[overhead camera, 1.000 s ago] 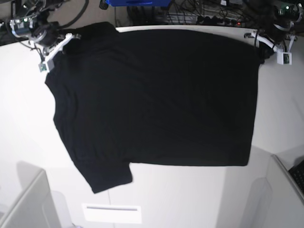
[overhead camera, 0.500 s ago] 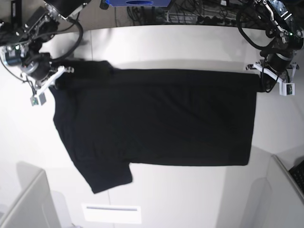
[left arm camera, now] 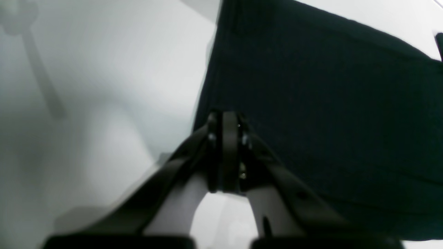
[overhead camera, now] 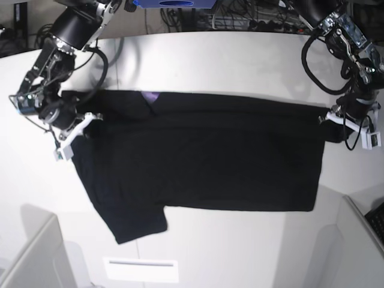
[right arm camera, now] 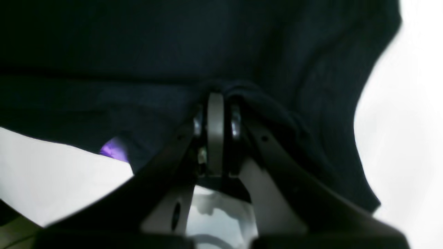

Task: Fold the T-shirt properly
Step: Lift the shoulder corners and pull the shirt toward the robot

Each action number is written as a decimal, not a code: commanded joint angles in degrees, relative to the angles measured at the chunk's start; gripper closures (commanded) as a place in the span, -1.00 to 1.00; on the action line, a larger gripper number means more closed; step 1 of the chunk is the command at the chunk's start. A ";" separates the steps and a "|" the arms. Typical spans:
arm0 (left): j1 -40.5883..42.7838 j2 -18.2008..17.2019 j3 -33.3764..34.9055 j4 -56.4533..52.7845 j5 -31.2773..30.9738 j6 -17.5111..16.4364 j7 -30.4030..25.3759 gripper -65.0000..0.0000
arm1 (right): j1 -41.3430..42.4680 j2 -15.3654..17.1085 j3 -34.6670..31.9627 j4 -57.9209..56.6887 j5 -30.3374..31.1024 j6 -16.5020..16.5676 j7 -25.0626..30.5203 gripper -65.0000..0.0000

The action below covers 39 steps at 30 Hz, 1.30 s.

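The black T-shirt (overhead camera: 198, 156) lies on the white table (overhead camera: 240, 60), its far edge lifted and drawn over the rest. A bit of purple print (overhead camera: 150, 96) peeks out at the fold near the collar. My left gripper (overhead camera: 329, 124) is shut on the shirt's right far corner; the left wrist view shows its jaws pressed together (left arm camera: 224, 119) on the cloth's edge (left arm camera: 328, 103). At the left side, my right gripper (overhead camera: 81, 123) is shut on bunched cloth (right arm camera: 277, 52) near the sleeve. Its jaws (right arm camera: 216, 97) are pressed together, with the purple print (right arm camera: 114, 150) below the fold.
Cables and a blue box (overhead camera: 174, 3) sit behind the table's far edge. A grey partition (overhead camera: 33, 258) stands at the near left, a white slotted plate (overhead camera: 141, 269) at the front, and a dark keyboard (overhead camera: 377, 221) at the right edge.
Both grippers have carried the shirt's far edge toward the front, folding it over the body. The purple print has come into view at the fold.
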 commanded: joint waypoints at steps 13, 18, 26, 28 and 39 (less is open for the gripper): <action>-7.48 -1.84 10.26 -9.34 12.71 0.01 -1.15 1.00 | 6.73 0.92 -0.88 -7.68 0.87 -0.74 4.83 1.00; -8.89 -1.93 10.26 -11.71 12.71 0.01 -2.29 1.00 | 7.44 2.15 -0.97 -9.18 0.87 -0.74 5.36 1.00; -8.72 -2.02 10.35 -16.20 12.79 0.01 -4.75 1.00 | 7.61 3.11 -0.88 -9.18 0.87 -0.74 5.36 1.00; -8.72 -2.02 10.26 -16.20 12.79 0.01 -4.75 1.00 | 7.61 3.03 -0.88 -9.18 0.87 -0.74 5.18 1.00; -8.72 -3.34 8.24 -14.44 12.53 0.01 -4.75 0.26 | 4.98 2.76 -0.35 -4.70 1.40 -0.74 4.83 0.09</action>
